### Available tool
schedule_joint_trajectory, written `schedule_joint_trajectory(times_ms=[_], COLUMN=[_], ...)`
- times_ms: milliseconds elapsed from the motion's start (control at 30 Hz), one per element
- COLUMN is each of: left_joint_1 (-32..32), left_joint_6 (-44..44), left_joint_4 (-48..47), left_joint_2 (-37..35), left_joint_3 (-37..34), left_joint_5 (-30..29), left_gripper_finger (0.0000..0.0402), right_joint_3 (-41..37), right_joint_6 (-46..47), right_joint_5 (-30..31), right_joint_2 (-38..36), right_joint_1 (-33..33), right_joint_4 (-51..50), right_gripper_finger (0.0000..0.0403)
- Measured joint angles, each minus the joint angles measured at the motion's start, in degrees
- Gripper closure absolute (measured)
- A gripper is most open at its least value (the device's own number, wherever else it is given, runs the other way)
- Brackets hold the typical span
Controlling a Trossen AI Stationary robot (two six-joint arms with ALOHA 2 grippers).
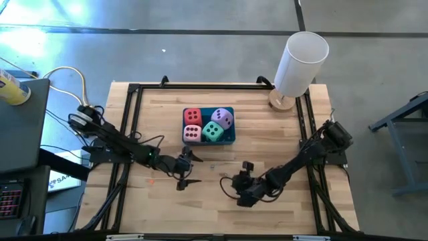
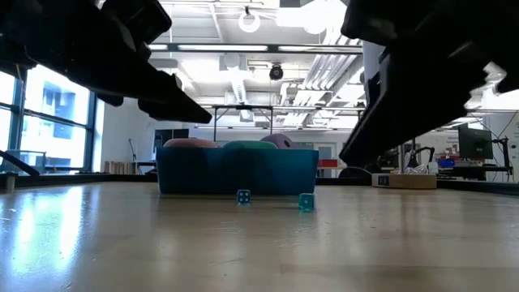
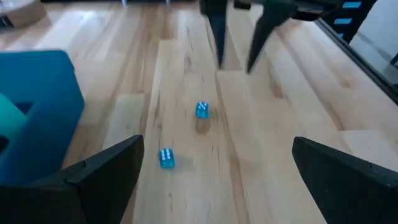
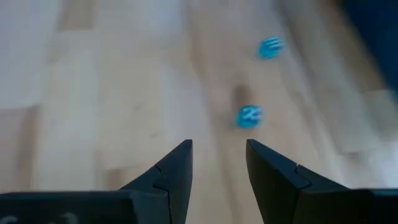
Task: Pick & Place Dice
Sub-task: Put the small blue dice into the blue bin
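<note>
- The wooden table (image 1: 154,201) has black rails along its 9 and 3 o'clock sides. The middle is open, so I think I have room to move there.
- A white tube (image 1: 301,60) stands in the 1 o'clock corner, well away from my work.
- The blue bin (image 1: 231,140) sits at 12 o'clock from my grippers. Its wall is the one edge near enough to bump.
- In the bin are the red die (image 1: 192,116), the pink die (image 1: 192,132), the purple die (image 1: 223,118) and the teal-green die (image 1: 213,132). I think that part is done.
- My left gripper (image 3: 216,146) is moving at 9 o'clock, its fingers spread wide and holding nothing.
- My right gripper (image 4: 217,146) is at 3 o'clock, its fingers a little apart and holding nothing.
- Two tiny blue dice lie on the wood between my grippers. The first tiny die (image 4: 249,116) is just ahead of my right fingers. The second tiny die (image 4: 270,47) is nearer the bin.
- I think my next move is to go forward and down around the first one, then pinch gently.
</note>
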Motion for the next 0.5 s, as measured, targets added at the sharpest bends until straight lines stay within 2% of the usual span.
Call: schedule_joint_trajectory(times_ms=[167,367,500], left_joint_1=[-1.63,-4.08,-4.95], left_joint_6=[-0.93,-0.54,-0.37], left_joint_4=[3.35,3.46,3.31], left_joint_2=[2.4,2.37,2.34], left_joint_3=[0.0,0.0,0.0], left_joint_5=[-0.03,-0.04,-0.04], left_gripper_finger=[0.0002,0.0002,0.0002], right_joint_3=[-0.04,-0.02,0.07], right_joint_6=[3.28,4.69,8.99], right_joint_5=[6.84,9.27,11.29], right_joint_2=[2.35,8.14,10.2], right_joint_1=[0.65,0.54,-0.18], right_joint_4=[0.79,6.1,7.23], right_gripper_finger=[0.0264,0.0264,0.0264])
